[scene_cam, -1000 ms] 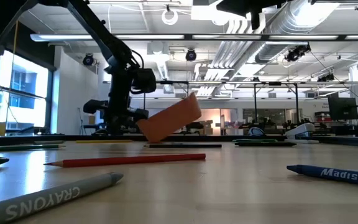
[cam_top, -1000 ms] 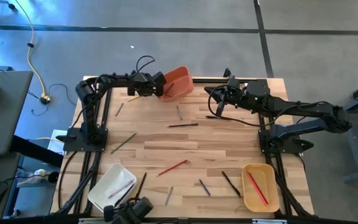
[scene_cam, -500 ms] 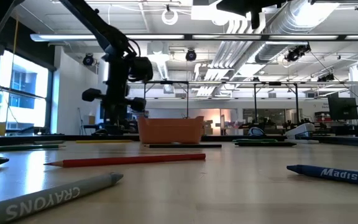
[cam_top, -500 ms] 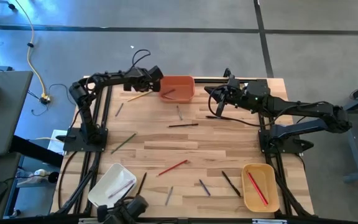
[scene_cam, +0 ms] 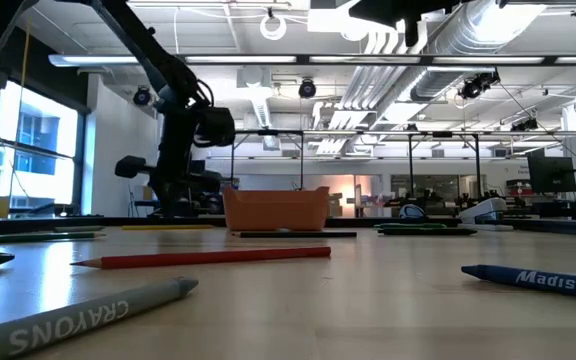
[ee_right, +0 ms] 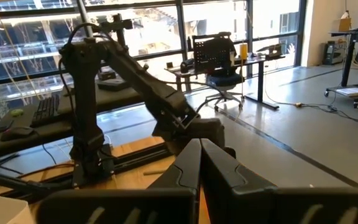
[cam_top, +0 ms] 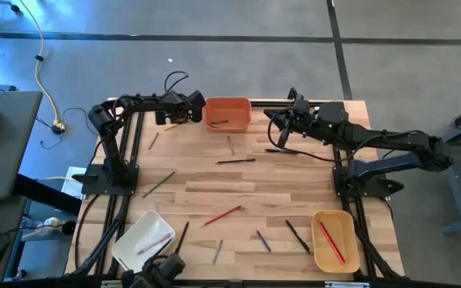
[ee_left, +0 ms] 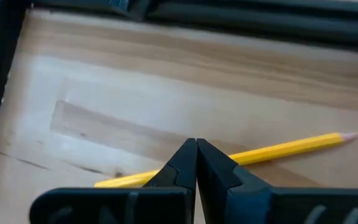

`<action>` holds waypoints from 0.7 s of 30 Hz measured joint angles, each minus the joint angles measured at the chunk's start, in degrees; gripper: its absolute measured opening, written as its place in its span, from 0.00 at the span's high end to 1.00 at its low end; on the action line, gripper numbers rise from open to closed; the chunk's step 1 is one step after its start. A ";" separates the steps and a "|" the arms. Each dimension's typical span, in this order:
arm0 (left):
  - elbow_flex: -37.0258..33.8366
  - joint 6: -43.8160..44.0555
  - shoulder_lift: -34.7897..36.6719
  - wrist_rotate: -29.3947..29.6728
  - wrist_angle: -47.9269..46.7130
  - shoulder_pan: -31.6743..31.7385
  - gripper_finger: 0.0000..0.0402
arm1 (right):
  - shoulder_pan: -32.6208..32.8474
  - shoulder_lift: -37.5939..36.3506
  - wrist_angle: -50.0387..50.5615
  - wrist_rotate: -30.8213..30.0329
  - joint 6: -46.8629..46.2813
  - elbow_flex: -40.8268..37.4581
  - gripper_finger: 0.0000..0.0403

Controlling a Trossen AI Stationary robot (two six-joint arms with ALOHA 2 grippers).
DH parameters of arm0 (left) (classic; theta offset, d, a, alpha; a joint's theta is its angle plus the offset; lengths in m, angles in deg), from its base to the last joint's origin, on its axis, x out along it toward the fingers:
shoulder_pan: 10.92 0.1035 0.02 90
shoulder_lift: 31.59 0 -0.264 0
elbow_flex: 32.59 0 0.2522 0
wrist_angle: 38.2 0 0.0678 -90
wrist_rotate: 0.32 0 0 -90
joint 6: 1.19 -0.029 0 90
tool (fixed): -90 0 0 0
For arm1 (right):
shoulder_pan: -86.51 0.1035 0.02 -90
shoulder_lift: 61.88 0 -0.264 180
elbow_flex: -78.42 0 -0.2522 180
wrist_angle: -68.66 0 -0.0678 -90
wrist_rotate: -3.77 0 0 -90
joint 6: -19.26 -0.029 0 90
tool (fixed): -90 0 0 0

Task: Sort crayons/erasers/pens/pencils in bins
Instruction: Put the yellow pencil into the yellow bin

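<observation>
The orange bin (cam_top: 228, 112) sits flat on its bottom near the table's far edge, with a dark stick (cam_top: 218, 122) inside; in the low view the orange bin (scene_cam: 275, 210) stands level. My left gripper (cam_top: 184, 116) is just left of it, shut, its tips (ee_left: 196, 163) over a yellow pencil (ee_left: 278, 148) lying on the wood. My right gripper (cam_top: 278, 132) waits shut to the right of the bin (ee_right: 199, 149). The white bin (cam_top: 144, 240) and the tan bin (cam_top: 332, 238), which holds a red stick, stand near the near edge. My left gripper's shut tips point down over the middle of the yellow pencil (ee_left: 247, 154), which lies flat on the table across the fingers. The tips hide that spot, so I cannot tell whether they touch it.
Loose sticks lie across the table: a grey one (cam_top: 230, 144), a dark one (cam_top: 236, 161), a green one (cam_top: 158, 182), a red one (cam_top: 222, 214), a black one (cam_top: 297, 234). Close to the low camera lie a red pencil (scene_cam: 203, 258), a grey crayon (scene_cam: 88, 315) and a blue crayon (scene_cam: 538, 280).
The orange bin, tilted up on one edge beside my left gripper a second ago, has dropped flat onto the table. My left gripper has drawn back from it toward the table's left edge and is now over the yellow pencil.
</observation>
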 joint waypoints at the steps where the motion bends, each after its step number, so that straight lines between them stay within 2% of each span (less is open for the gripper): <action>1: -0.57 0.06 0.00 -0.49 0.10 0.00 1.00 | -0.14 0.00 -0.02 0.00 -0.01 0.00 1.00; 10: -3.09 -1.98 -0.04 -3.66 2.56 -0.51 1.00 | -0.16 0.00 0.00 0.00 0.01 0.00 1.00; 17: -3.07 -11.25 0.10 -8.99 1.77 -2.27 1.00 | -0.16 0.00 0.02 0.02 0.01 -0.02 1.00; 21: -2.31 -20.57 3.39 -10.59 0.28 -3.90 1.00 | -0.16 0.00 0.07 0.02 0.01 -0.02 1.00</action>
